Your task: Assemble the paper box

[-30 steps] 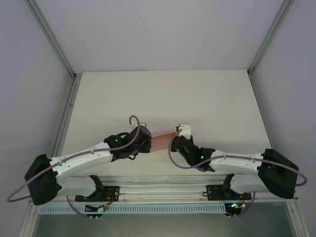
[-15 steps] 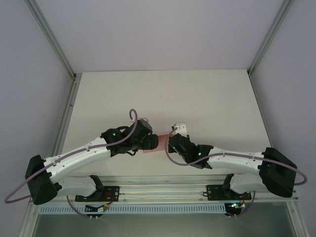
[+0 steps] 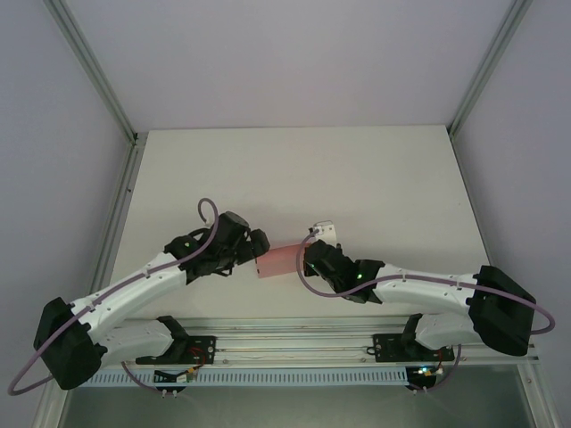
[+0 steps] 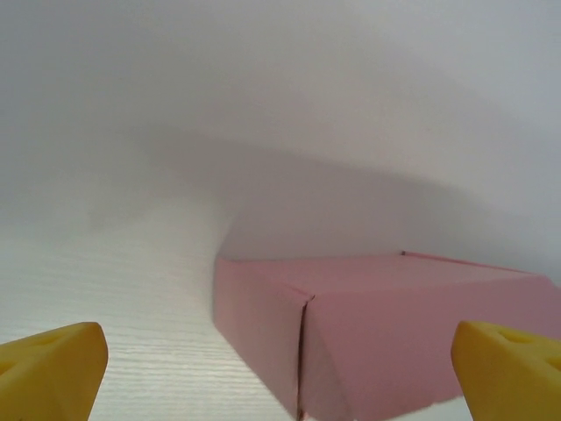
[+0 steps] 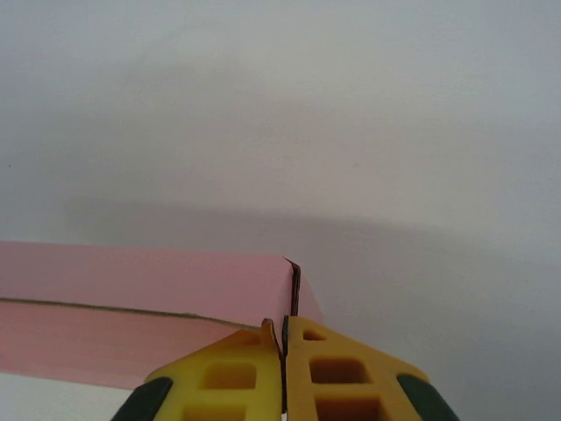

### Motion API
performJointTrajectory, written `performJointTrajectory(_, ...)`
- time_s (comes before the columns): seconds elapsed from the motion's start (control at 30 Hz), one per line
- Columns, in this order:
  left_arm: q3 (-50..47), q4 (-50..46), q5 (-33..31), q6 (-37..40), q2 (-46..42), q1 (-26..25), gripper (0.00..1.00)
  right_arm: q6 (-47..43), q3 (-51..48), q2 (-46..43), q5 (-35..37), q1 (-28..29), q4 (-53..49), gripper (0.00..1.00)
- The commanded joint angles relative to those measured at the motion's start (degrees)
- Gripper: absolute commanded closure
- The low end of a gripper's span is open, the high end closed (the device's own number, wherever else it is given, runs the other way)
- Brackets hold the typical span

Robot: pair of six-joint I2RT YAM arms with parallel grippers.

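The paper box is a small flat pink card box, folded up, held up above the table between the two arms. My right gripper is shut on the box's right end, its yellow fingers pinching a thin card edge. In the top view that gripper touches the box's right side. My left gripper stands open just left of the box and apart from it. In the left wrist view the box lies ahead between the spread yellow fingertips, its corner seam facing the camera.
The white table stretches wide behind the arms, framed by aluminium posts at the back corners. A metal rail runs along the near edge by the arm bases.
My left gripper has let go of the box's left end, opened and drawn back to the left. The right gripper stays shut on the box, which has settled slightly leftward.
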Motion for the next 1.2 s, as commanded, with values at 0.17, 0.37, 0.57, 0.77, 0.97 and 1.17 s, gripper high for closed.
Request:
performJointTrajectory(0.17,-9.32,12.49,8.45,-6.11,-0.57,0.66,0.2,2.56,-1.96,4.16,-8.32,0.94,-13.17,0.9)
performJointTrajectory(0.37,-12.82,14.4,8.44,-6.91,-1.0,0.71,0.36,2.77,-1.48,3.1,-9.12,0.94,-13.63,0.84)
performJointTrajectory(0.57,-14.36,13.99,7.47,-6.8,0.42,0.67,0.42,-1.14,-1.86,-2.42,-15.51,0.94,-13.78,0.6)
performJointTrajectory(0.77,-14.6,14.72,7.31,-6.13,2.29,0.66,0.5,-5.91,1.08,-9.15,-14.86,0.37,-15.84,0.39)
performJointTrajectory(0.97,-15.08,15.44,8.19,-5.26,3.9,0.66,0.54,-2.68,3.83,-14.15,-15.45,-4.54,-19.2,0.21)
performJointTrajectory(1.17,-15.48,15.4,8.55,-4.19,4.03,0.62,0.55,2.5,4.4,-14.53,-28.61,-13.04,-12.87,0.18)
